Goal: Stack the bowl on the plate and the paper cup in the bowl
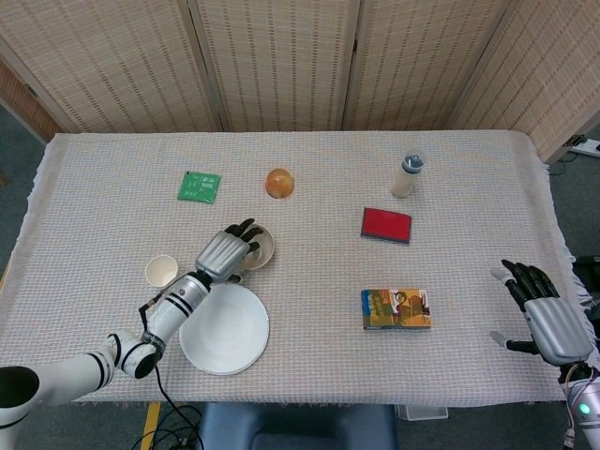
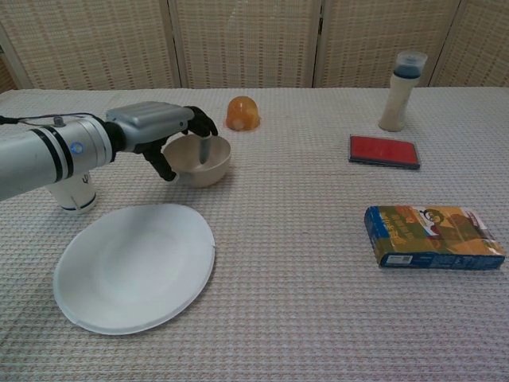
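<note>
A beige bowl (image 1: pixel 263 247) (image 2: pixel 210 164) stands on the cloth just beyond the white plate (image 1: pixel 228 330) (image 2: pixel 131 267). My left hand (image 1: pixel 222 253) (image 2: pixel 151 125) lies over the bowl's left rim, fingers dipped inside and the thumb outside the wall, not yet pinching it. The bowl's base rests on the table. A white paper cup (image 1: pixel 161 272) (image 2: pixel 75 192) stands upright left of the bowl, partly hidden by my left forearm in the chest view. My right hand (image 1: pixel 547 320) hovers open at the table's right edge, far from all three, and shows only in the head view.
An orange round object (image 1: pixel 278 182) (image 2: pixel 242 112) sits behind the bowl, a green packet (image 1: pixel 199 187) further left. A bottle (image 1: pixel 406 174) (image 2: pixel 400 90), a red flat box (image 1: pixel 386 225) (image 2: pixel 383 151) and a colourful box (image 1: pixel 396 308) (image 2: pixel 432 236) occupy the right half.
</note>
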{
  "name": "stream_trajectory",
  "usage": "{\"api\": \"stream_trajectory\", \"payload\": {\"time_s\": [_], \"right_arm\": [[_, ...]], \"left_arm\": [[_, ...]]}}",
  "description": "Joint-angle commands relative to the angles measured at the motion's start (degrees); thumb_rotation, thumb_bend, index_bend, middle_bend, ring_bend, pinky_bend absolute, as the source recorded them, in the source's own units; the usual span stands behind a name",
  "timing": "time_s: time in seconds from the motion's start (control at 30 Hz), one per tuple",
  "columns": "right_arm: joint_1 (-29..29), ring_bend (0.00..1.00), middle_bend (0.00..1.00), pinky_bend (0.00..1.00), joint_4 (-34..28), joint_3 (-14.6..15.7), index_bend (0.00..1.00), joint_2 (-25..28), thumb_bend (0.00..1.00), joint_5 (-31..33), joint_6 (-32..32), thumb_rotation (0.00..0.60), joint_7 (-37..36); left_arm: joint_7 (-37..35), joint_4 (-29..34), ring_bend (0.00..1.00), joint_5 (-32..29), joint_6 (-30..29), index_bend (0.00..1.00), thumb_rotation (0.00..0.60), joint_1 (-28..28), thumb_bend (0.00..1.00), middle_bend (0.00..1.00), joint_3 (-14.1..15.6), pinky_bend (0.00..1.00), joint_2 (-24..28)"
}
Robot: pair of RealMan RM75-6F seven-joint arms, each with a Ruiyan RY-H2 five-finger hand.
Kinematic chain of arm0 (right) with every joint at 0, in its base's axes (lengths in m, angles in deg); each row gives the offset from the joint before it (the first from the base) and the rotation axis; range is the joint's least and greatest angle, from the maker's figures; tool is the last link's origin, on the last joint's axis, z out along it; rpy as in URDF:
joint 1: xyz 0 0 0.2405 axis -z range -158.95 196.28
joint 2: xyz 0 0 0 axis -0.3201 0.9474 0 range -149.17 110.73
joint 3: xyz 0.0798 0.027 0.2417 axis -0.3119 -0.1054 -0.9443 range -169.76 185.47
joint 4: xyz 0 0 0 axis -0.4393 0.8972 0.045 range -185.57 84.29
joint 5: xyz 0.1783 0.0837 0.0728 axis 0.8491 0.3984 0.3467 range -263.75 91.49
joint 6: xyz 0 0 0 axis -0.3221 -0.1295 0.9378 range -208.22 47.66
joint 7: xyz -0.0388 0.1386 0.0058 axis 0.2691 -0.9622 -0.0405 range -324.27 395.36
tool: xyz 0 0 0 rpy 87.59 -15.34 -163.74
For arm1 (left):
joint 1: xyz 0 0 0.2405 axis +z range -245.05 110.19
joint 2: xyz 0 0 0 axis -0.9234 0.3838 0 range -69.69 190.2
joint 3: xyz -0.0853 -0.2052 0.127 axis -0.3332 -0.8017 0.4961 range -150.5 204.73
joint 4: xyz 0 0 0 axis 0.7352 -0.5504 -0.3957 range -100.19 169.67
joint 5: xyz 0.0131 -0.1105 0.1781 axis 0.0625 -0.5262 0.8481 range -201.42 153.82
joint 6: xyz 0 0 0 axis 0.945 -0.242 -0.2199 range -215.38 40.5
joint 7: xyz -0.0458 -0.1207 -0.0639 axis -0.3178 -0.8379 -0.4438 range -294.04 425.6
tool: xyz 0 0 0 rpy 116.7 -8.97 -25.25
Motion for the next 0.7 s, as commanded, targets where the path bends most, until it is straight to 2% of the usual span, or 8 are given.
{"api": "stream_trajectory", "payload": {"time_s": [0.03, 0.43, 0.7], "right_arm": [[0.0, 0.0, 0.03, 0.0, 0.0, -0.1, 0.09, 0.0, 0.15, 0.1, 0.1, 0.6, 0.1], [0.2, 0.0, 0.03, 0.0, 0.0, -0.2, 0.09, -0.3, 0.15, 0.2, 0.6, 0.6, 0.5], [-0.1, 0.0, 0.03, 0.0, 0.1, -0.3, 0.1, -0.6, 0.15, 0.0, 0.5, 0.6, 0.8]], "left_arm": [[-1.1, -0.9, 0.04, 0.5, 0.2, 0.49, 0.6, 0.1, 0.34, 0.19, 0.4, 0.24, -0.3], [-3.8, -2.1, 0.04, 1.5, -0.6, 0.55, 0.6, 1.2, 0.38, 0.21, 1.5, 0.24, -0.8], [-5.7, -5.3, 0.04, 2.4, -2.1, 0.56, 0.6, 1.8, 0.44, 0.22, 1.7, 0.24, -2.6]]}}
